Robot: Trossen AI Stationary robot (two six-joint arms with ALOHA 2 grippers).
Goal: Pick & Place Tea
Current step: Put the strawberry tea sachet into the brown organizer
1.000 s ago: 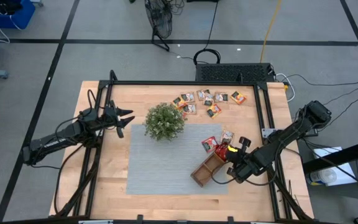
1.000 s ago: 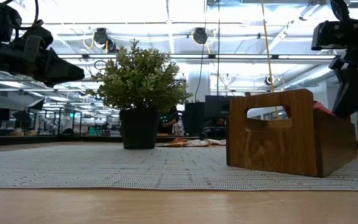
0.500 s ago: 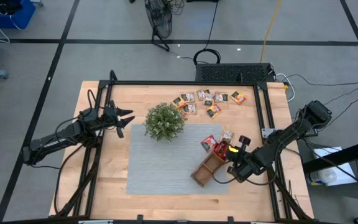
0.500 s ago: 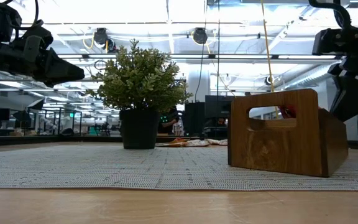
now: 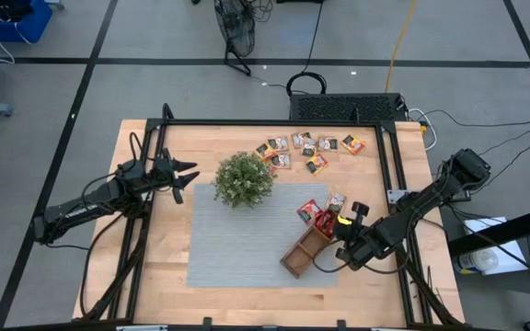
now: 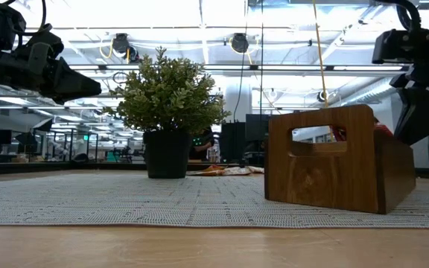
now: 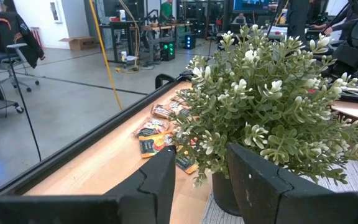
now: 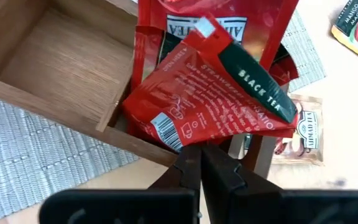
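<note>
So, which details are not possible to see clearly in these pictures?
- Low view: the tray's contents, hidden by its wooden end wall.
- Right wrist view: sachets under the held red sachet, covered by it.
- High view: sachet labels at the table's far edge, too small.
- Left wrist view: plant's pot, mostly hidden by the fingers.

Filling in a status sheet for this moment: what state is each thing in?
Left gripper: open, empty, raised beside the plant.
Right gripper: shut on a red sachet over the tray's end compartment.
Tray: on the mat, one end compartment empty.
Plant: upright at the mat's corner.
Loose sachets: flat on the table beyond the mat.
</note>
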